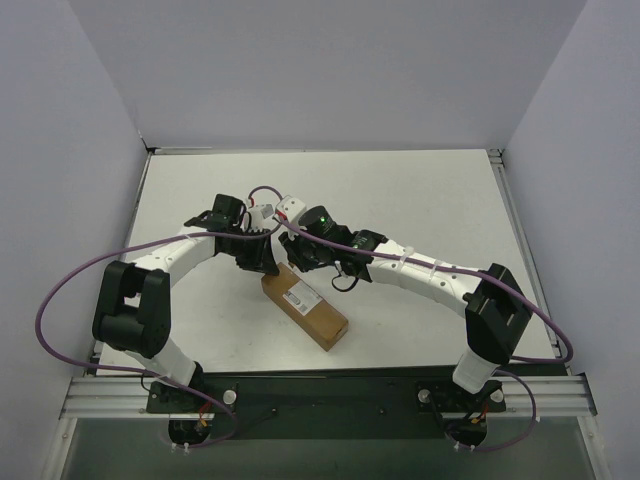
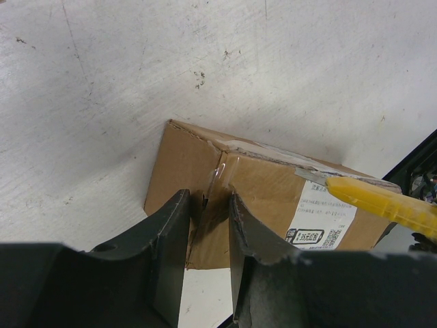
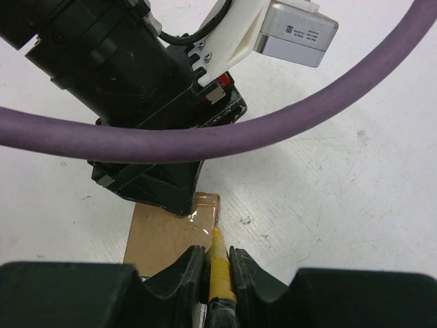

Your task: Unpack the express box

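Note:
The express box (image 1: 305, 308) lies diagonally on the white table, label (image 2: 321, 222) up. My left gripper (image 1: 262, 258) sits at its far end. In the left wrist view its fingers (image 2: 205, 205) stand a narrow gap apart, with the box's (image 2: 266, 188) end corner edge between them. My right gripper (image 1: 300, 255) is shut on a yellow utility knife (image 3: 220, 280). The knife tip is at the long side edge of the box (image 3: 164, 236), beside the label. The knife also shows over the label in the left wrist view (image 2: 382, 201).
The two wrists crowd together over the box's far end. A purple cable (image 3: 205, 137) arcs across the right wrist view. Grey walls (image 1: 70, 150) enclose the table on three sides. A black rail (image 1: 330, 385) runs along the near edge.

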Tool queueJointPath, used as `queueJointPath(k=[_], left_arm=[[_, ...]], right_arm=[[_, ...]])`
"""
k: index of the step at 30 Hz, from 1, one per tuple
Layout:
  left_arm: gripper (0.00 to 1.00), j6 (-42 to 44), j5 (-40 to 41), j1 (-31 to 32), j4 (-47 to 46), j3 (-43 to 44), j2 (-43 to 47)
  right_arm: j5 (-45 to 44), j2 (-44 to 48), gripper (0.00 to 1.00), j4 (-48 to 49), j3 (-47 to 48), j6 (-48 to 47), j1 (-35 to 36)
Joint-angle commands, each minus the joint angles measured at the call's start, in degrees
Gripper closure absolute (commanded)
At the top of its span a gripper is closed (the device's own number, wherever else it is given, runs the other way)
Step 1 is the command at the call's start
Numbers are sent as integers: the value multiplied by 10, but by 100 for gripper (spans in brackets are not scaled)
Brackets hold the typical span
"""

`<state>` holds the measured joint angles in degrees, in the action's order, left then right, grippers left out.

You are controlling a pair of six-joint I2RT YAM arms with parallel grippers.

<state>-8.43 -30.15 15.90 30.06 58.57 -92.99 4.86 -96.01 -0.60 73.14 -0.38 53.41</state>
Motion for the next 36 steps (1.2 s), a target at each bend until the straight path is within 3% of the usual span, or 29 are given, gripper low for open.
queueJointPath(k=[1,36], left_arm=[[66,21,95,14,36,-38,-33],[66,17,91,7,28,-46,-37]], right_arm=[[-3,14,100,9,2,4,5],[-13,5,100,-5,-11,9,11]])
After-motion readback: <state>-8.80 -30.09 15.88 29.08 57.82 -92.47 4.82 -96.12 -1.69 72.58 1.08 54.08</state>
